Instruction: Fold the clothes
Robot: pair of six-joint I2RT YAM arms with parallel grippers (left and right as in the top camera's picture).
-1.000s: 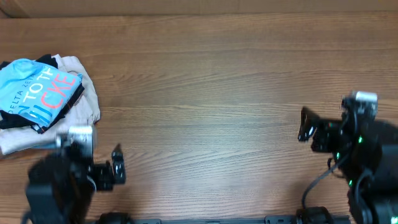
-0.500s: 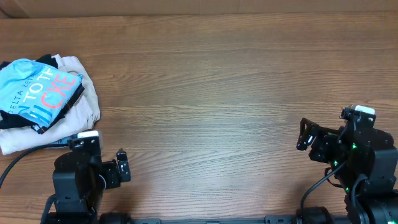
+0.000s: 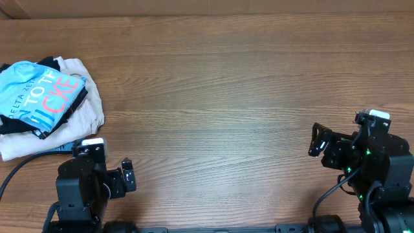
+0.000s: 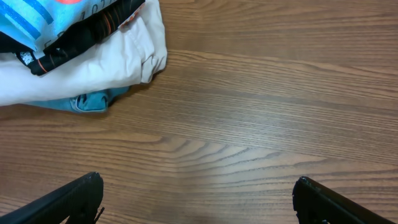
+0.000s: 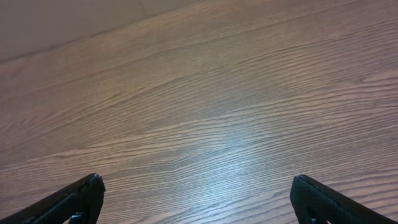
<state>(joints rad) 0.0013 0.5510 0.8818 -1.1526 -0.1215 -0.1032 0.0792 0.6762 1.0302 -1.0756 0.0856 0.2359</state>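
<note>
The clothes, a sky-blue T-shirt (image 3: pixel 37 97) with white and coral lettering, lies folded on top of a pile at the table's far left. The left wrist view catches only its corner (image 4: pixel 25 15). My left gripper (image 3: pixel 128 176) hovers open near the front edge, to the right of and below the pile, with nothing between its fingers (image 4: pixel 79 194). In its own view, the left gripper (image 4: pixel 198 194) has only bare wood between its jaws. My right gripper (image 3: pixel 317 139) is open at the front right, far from the shirt. In its wrist view, the right gripper (image 5: pixel 198 194) is empty over wood.
Under the shirt lie a black garment (image 3: pixel 19 124) and a beige garment (image 3: pixel 87 97). A bit of darker blue cloth (image 4: pixel 90 102) pokes out beneath the beige one. The wooden table (image 3: pixel 220 97) ends at a back edge (image 5: pixel 56 43).
Both arms came down a little a second ago and have held still since. Both grippers stayed open and the pile has not moved.
</note>
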